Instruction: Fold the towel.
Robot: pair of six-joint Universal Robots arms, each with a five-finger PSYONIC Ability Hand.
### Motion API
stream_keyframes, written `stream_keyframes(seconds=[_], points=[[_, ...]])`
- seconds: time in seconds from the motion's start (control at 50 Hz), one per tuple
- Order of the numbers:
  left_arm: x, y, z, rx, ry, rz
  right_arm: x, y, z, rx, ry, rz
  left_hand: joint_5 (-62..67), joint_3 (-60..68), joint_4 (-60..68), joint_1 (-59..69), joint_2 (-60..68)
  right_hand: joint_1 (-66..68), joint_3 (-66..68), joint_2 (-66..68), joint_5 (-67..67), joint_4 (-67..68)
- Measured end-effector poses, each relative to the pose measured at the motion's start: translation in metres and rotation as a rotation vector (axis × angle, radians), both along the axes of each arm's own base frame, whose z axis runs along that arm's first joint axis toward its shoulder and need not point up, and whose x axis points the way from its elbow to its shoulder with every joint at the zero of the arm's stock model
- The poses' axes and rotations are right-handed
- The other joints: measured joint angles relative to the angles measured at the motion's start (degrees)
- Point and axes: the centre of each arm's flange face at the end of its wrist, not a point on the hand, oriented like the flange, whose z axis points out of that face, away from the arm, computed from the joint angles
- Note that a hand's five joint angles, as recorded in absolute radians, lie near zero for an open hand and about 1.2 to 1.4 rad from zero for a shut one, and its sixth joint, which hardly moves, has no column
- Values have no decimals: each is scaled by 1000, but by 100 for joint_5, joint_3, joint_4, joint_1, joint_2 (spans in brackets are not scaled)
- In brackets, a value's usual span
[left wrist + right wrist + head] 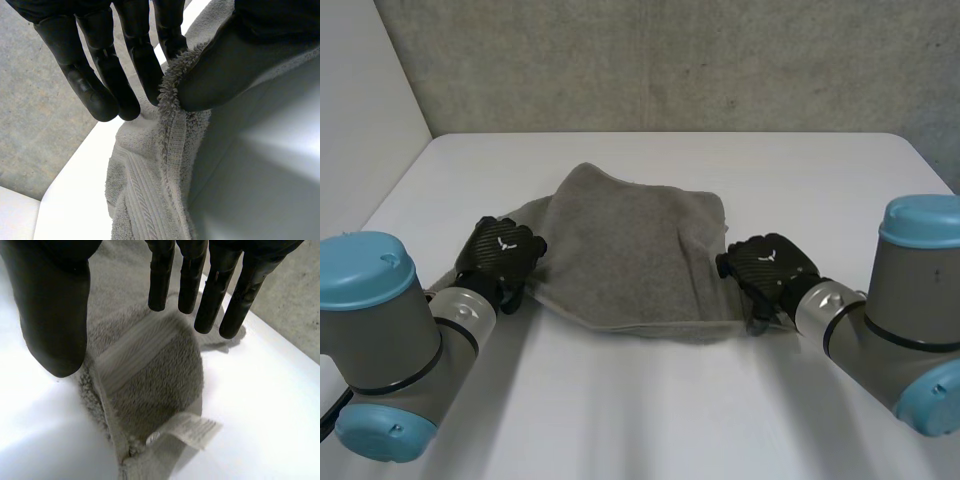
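The grey towel (640, 250) is lying rumpled and partly doubled over in the middle of the white table (640, 410), between the two hands. The left hand (503, 252) is sitting at the towel's left edge. In its wrist view it is pinching the fluffy hem (175, 145) between a straight finger (170, 30) and the thumb (220, 70), with the cloth standing up between them. The right hand (767, 265) is hanging over the towel's right corner, its fingers (160, 275) straight and spread well away from its thumb (55, 315), gripping nothing. A label (192, 430) is sticking out of the corner beneath it. The towel is looking thick, soft and limp, and light enough for a pinch, so it is likely going to sag and drag between grips. The stitched hem near the corners is seeming the surest place to take hold.
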Motion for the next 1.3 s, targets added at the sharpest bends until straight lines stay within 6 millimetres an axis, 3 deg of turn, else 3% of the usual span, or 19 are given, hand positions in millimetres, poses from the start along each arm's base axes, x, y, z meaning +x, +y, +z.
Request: stream_keyframes(seconds=[0.22,0.24,0.32,0.38,0.46,0.54,0.64,1.1,1.22,1.3], points=[[1,-1,-2,4,-2,4,-17,13,-16,72,27,-25,0,0,0,0,0,330,127,174,448,183],[1,-1,-2,4,-2,4,-17,14,-16,76,27,-24,0,0,0,0,0,665,504,514,756,477],[2,-3,-3,4,-2,6,-18,18,-19,93,30,-18,0,0,0,0,0,4289,4123,4239,4377,4119],[2,-4,-4,6,-2,7,-18,19,-20,96,29,-15,0,0,0,0,0,4881,4767,4754,5074,4865],[2,-7,-9,14,-5,9,-21,13,-18,81,22,-32,-10,-13,-10,-27,-7,4881,4776,4748,5078,4894],[6,-13,-14,21,-8,24,-30,-1,-13,43,7,-77,-1959,-2267,-2190,-1777,-2041,4881,4776,4753,5079,4894],[13,-21,-19,30,-12,50,-47,-20,-2,-25,-16,-149,-3242,-3527,-3398,-2954,-3267,4881,4777,4748,5079,4894],[32,-38,-35,77,-32,116,-73,-43,19,-80,-96,-264,-3670,-3944,-3725,-3316,-3653,4881,4785,4754,5079,4894],[30,-32,-30,92,-32,86,-76,-44,17,-77,-95,-273,-5246,-5520,-5356,-4877,-5196,4881,4790,4754,5079,4894],[29,-28,-25,104,-28,55,-76,-44,16,-73,-94,-273,-5475,-5721,-5493,-5032,-5404,4881,4791,4754,5079,4894]])
